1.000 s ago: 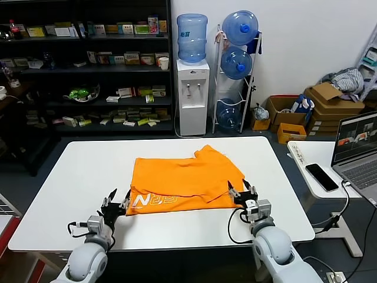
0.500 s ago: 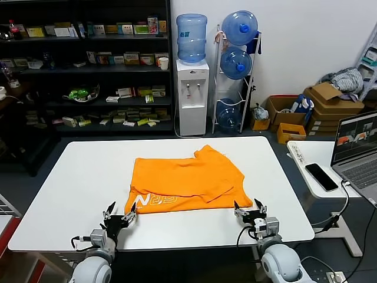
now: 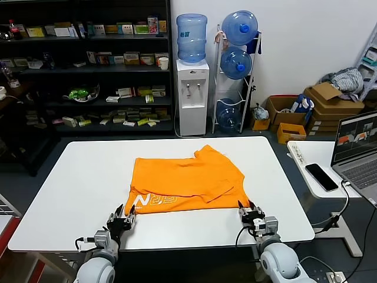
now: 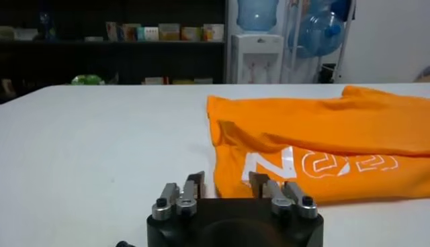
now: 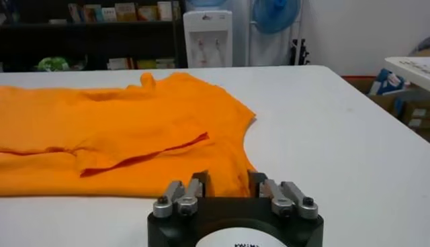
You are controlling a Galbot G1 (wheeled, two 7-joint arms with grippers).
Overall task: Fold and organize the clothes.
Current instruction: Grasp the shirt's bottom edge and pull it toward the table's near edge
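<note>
left gripper: near table edge, at shirt's near-left corner; fingers parted with a modest gap, the corner between them, not yet gripped; at the cloth, hem between the fingers in left wrist view
right gripper: near table edge, just off shirt's near-right corner; fingers parted with a gap, nothing held; orange hem just beyond fingertips in right wrist view, contact cannot be told
T-shirt: bright orange, lying flat on table middle, partly folded; white block lettering along near-left strip; sleeve poking out at far right; a fold edge running across right half; near hem roughly parallel to near table edge
lettering: white, on near band of shirt, seen at low angle from left wrist
table: white, rounded corners, bare around shirt
side table: white, to robot's right, close beside main table
phone: dark, flat on side table
laptop: open, at right edge, screen lit
cable: black, hanging off side table
cardboard boxes: stacked far right on floor, grey cloth heap on top
water dispenser: white, against far wall, blue bottle on top
bottle rack: right of dispenser, blue water bottles stacked
shelves: dark, far left, small boxed goods in rows
</note>
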